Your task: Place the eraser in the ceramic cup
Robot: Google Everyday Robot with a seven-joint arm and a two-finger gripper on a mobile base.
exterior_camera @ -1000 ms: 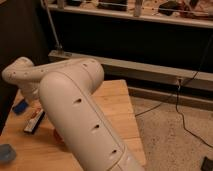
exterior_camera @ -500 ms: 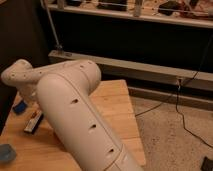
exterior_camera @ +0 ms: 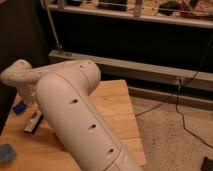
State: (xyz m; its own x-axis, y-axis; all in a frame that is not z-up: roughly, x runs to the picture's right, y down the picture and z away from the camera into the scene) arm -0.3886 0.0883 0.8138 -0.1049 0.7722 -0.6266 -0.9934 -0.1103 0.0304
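Our gripper [exterior_camera: 28,99] sits over table [exterior_camera: 116,102] left side, mostly behind arm [exterior_camera: 75,117], jaws spread, empty. Eraser [exterior_camera: 34,123] on table just beside it, lying diagonal. Ceramic cup [exterior_camera: 6,152] at front-left corner.

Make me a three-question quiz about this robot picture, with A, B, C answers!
1. What colour is the ceramic cup?
A pale blue
B red
C yellow

2. Where is the eraser?
A in the ceramic cup
B on the wooden table, left side
C on the floor

3. What is the claw doing?
A squeezing the eraser
B hanging open and empty over the table's left end
C sitting inside the cup

Answers:
1 A: the cup at the table's near-left corner looks pale blue.
2 B: it lies flat between the dark blue pad and the cup.
3 B: mostly hidden behind the white arm, it holds nothing; the eraser lies free.
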